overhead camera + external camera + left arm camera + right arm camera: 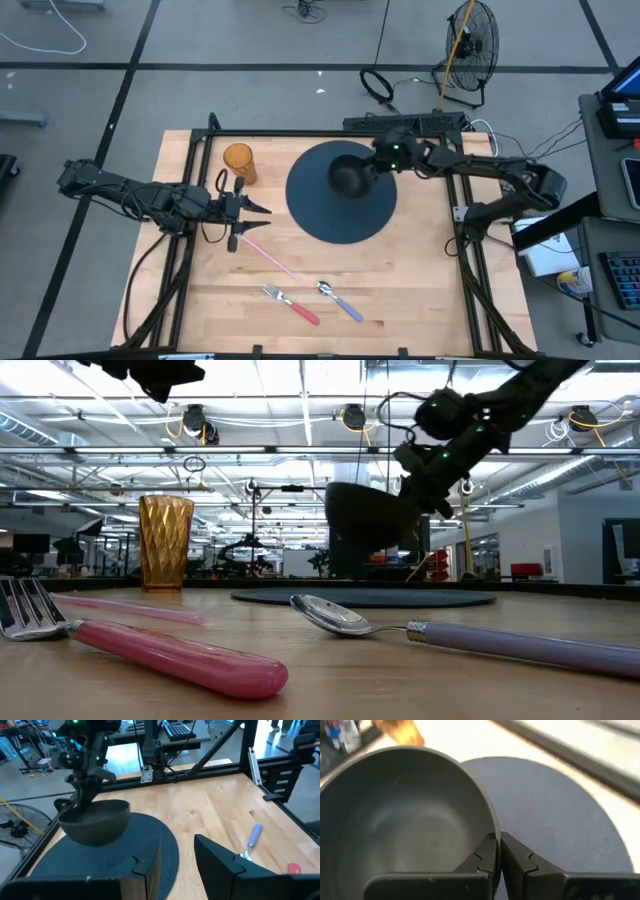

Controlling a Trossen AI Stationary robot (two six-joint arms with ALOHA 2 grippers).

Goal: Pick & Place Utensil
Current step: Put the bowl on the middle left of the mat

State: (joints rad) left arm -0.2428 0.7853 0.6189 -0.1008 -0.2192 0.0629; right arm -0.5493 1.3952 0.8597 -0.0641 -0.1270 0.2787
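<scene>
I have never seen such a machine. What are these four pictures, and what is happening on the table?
It is a robot with two dark arms at a wooden table. One picture looks down from above, one looks level across the tabletop, and two come from cameras on the wrists. The right gripper pinches the rim of a dark grey bowl, lifted above a round dark blue placemat. The left gripper is open, beside an amber ribbed cup. On the table lie a thin pink stick, a pink-handled fork and a lilac-handled spoon.

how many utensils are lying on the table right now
3: a pink chopstick near the left gripper, a pink-handled fork at the near edge, and a purple-handled spoon beside the fork.
</scene>
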